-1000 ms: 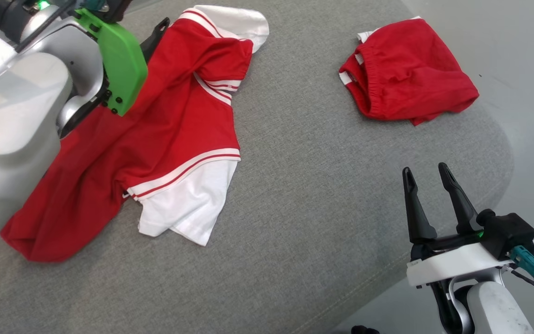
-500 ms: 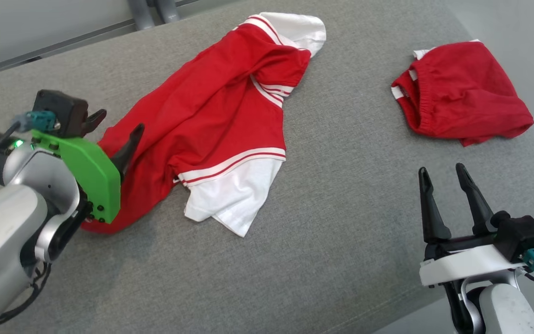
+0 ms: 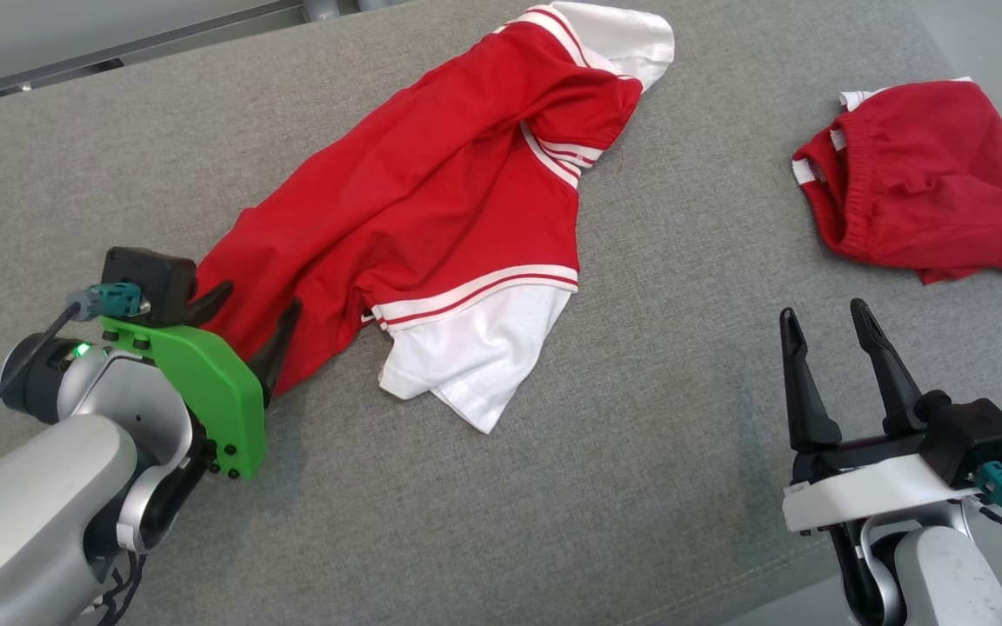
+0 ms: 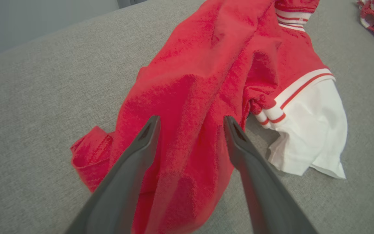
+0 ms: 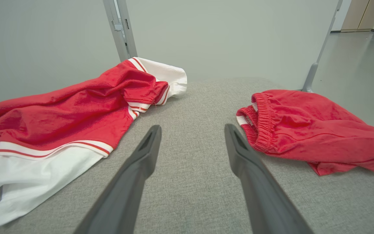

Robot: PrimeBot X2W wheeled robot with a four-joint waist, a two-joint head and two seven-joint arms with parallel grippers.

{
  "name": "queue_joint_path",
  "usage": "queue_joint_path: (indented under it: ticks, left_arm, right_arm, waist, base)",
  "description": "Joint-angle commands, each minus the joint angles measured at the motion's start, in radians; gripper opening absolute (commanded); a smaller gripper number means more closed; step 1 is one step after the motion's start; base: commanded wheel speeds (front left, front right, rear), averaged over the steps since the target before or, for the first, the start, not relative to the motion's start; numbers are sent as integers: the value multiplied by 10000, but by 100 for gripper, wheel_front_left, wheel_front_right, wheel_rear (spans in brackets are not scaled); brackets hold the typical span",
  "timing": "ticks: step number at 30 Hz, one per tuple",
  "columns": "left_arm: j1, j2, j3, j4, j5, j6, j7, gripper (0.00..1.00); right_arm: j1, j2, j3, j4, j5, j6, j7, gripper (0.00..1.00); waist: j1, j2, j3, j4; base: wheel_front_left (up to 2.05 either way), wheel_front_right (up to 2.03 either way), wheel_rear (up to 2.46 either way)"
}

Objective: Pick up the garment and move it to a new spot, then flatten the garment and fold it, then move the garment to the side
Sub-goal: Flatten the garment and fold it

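1. The garment (image 3: 431, 209), a red shirt with white sleeves and red-and-white striped trim, lies crumpled on a grey fabric surface (image 3: 623, 487), running from near left to far centre.
2. One white sleeve (image 3: 475, 365) spreads out on the garment's near side. The other (image 3: 631, 35) is bunched at its far end.
3. The left pincer (image 3: 257, 300) is at the garment's near left end with its two dark fingers apart and no cloth between them.
4. In the left wrist view, the left pincer (image 4: 191, 118) has its tips over a ridge of red cloth (image 4: 206, 81). I cannot tell whether they touch it.
5. The right pincer (image 3: 822, 310) is at the near right over bare grey fabric, its fingers spread and empty, well apart from the garment.
6. A pair of red shorts (image 3: 927, 183) with an elastic waistband lies rumpled at the far right, separate from the garment.
7. In the right wrist view, the right pincer (image 5: 192, 127) points between the garment (image 5: 60, 120) on its left and the shorts (image 5: 304, 130) on its right.
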Motion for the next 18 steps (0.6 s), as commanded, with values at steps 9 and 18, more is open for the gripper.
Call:
queue_joint_path:
  ticks: [9, 18]
  left_arm:
    - [-283, -132, -351, 1310, 308, -94, 317, 0]
    - [-795, 1182, 239, -1916, -27, 75, 1114, 0]
  right_arm:
    - [-89, -19, 10, 3, 174, -2, -27, 100]
    - [502, -12, -227, -9, 391, -1, -29, 100]
  waist:
    - [0, 116, -24, -388]
    - [0, 116, -371, -190]
  base:
    - [0, 0, 0]
    - [0, 0, 0]
